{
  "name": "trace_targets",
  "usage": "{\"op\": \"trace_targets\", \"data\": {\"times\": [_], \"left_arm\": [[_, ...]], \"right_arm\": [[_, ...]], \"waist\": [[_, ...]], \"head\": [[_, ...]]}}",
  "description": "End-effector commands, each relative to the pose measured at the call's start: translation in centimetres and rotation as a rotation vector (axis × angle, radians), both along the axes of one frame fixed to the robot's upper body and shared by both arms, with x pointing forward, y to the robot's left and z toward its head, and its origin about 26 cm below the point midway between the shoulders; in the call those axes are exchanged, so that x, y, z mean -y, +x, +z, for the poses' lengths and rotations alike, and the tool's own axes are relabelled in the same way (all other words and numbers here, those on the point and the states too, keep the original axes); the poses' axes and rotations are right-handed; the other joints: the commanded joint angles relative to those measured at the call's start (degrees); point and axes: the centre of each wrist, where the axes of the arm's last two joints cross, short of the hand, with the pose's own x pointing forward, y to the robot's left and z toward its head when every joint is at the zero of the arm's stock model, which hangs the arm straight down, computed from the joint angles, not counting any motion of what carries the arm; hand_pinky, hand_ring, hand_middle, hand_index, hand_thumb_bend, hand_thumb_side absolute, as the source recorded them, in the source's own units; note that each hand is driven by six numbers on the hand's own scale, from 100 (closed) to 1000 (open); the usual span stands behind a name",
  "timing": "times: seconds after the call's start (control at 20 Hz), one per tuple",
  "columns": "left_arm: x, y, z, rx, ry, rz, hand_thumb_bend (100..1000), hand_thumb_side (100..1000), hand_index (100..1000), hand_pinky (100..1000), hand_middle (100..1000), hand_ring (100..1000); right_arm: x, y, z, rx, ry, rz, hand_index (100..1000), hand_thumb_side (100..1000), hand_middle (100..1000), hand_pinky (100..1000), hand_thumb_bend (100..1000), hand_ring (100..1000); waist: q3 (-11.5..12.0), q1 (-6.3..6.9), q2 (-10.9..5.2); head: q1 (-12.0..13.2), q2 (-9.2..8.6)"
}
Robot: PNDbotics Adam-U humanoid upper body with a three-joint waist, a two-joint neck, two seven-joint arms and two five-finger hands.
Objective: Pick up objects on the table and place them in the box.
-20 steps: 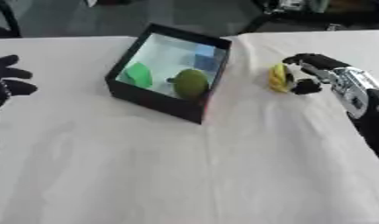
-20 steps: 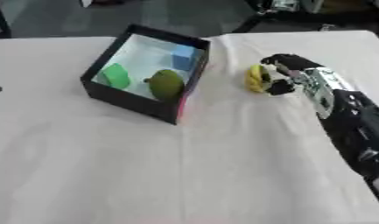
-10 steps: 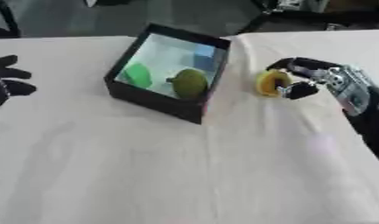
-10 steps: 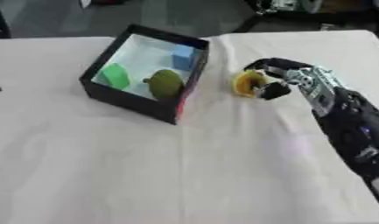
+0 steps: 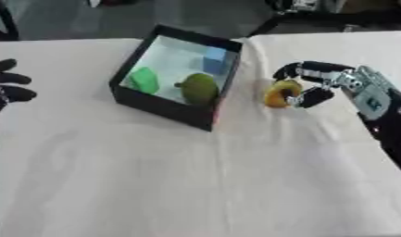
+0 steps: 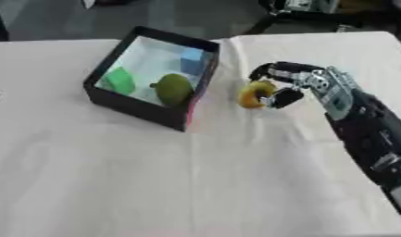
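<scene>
A black box (image 5: 154, 102) with a pale inside stands at the upper middle of the white table (image 5: 154, 176). In it lie a green shape (image 5: 142, 79), an olive-green round fruit (image 5: 200, 88) and a blue block (image 5: 214, 59). My right hand (image 5: 316, 83) comes in from the right, its fingers curled round a small yellow object (image 5: 278, 93) held just right of the box's right wall. My left hand (image 5: 7, 88) shows at the left edge, fingers spread, holding nothing.
Dark floor and furniture legs (image 5: 300, 9) lie beyond the table's far edge. A fold in the tablecloth (image 5: 252, 51) runs from the box's near corner toward the front. The broad near half of the cloth bears nothing.
My right hand has moved the yellow object a little leftward, nearer the box's right wall. The left hand has stayed in place.
</scene>
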Motion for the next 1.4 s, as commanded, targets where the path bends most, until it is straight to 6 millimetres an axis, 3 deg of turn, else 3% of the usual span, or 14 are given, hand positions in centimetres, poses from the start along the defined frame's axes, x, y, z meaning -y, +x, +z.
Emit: {"op": "trace_targets", "data": {"times": [0.05, 0.3, 0.5, 0.55, 0.6, 0.65, 0.7, 0.75, 0.95, 1.2, 1.4], "left_arm": [[-0.3, 0.0, 0.8, 0.028, 0.008, 0.005, 100, 986, 856, 683, 620, 584], [-0.3, 0.0, 0.8, 0.028, 0.008, 0.006, 100, 986, 855, 683, 620, 584], [-0.3, 0.0, 0.8, 0.027, 0.009, 0.006, 100, 986, 856, 682, 621, 584], [-0.3, 0.0, 0.8, 0.027, 0.009, 0.006, 100, 986, 855, 682, 620, 584], [-0.3, 0.0, 0.8, 0.027, 0.009, 0.005, 100, 986, 855, 682, 620, 584], [-0.3, 0.0, 0.8, 0.027, 0.008, 0.005, 100, 986, 855, 682, 620, 584], [-0.3, 0.0, 0.8, 0.026, 0.008, 0.004, 100, 986, 855, 682, 620, 584], [-0.3, 0.0, 0.8, 0.026, 0.008, 0.002, 100, 986, 855, 682, 620, 584], [0.0, 0.0, 0.8, 0.029, 0.005, -0.009, 100, 984, 855, 682, 620, 584], [0.6, 0.1, 0.9, 0.032, -0.003, -0.032, 100, 984, 855, 682, 620, 583], [1.4, 0.2, 1.2, 0.042, -0.012, -0.065, 100, 984, 854, 681, 619, 583]], "right_arm": [[0.1, 0.1, 1.8, 0.074, 0.006, -0.001, 222, 232, 714, 884, 100, 863], [-0.4, 0.0, 2.8, 0.170, 0.040, 0.010, 205, 216, 695, 881, 100, 848], [-1.4, -0.2, 4.7, 0.261, 0.097, 0.050, 199, 198, 691, 880, 100, 848], [-1.7, -0.2, 5.3, 0.281, 0.111, 0.063, 198, 279, 692, 880, 100, 848], [-2.0, -0.2, 5.9, 0.299, 0.124, 0.075, 198, 198, 691, 880, 100, 848], [-2.3, -0.1, 6.7, 0.318, 0.136, 0.089, 197, 199, 691, 880, 100, 847], [-2.6, 0.0, 7.3, 0.330, 0.147, 0.099, 197, 345, 691, 880, 100, 846], [-2.9, 0.2, 8.0, 0.341, 0.159, 0.111, 197, 200, 690, 880, 100, 846], [-4.1, 1.1, 10.0, 0.353, 0.212, 0.138, 196, 204, 688, 879, 100, 844], [-5.6, 2.9, 10.5, 0.334, 0.263, 0.122, 198, 210, 687, 878, 100, 844], [-7.2, 4.3, 9.8, 0.346, 0.308, 0.097, 296, 229, 685, 872, 100, 844]], "waist": [[-0.1, 0.33, -1.34], [-0.1, 0.32, -1.38], [-0.1, 0.29, -1.39], [0.0, 0.28, -1.40], [0.0, 0.26, -1.42], [0.1, 0.24, -1.46], [0.2, 0.22, -1.48], [0.3, 0.21, -1.53], [1.1, 0.23, -1.66], [2.6, 0.40, -1.45], [4.3, 0.50, -0.88]], "head": [[-0.1, -0.11], [-0.3, -0.11], [-0.4, -0.11], [-0.4, -0.11], [-0.4, -0.11], [-0.5, -0.11], [-0.5, -0.11], [-0.6, -0.11], [-1.3, -0.11], [-2.8, -0.11], [-4.5, -0.11]]}}
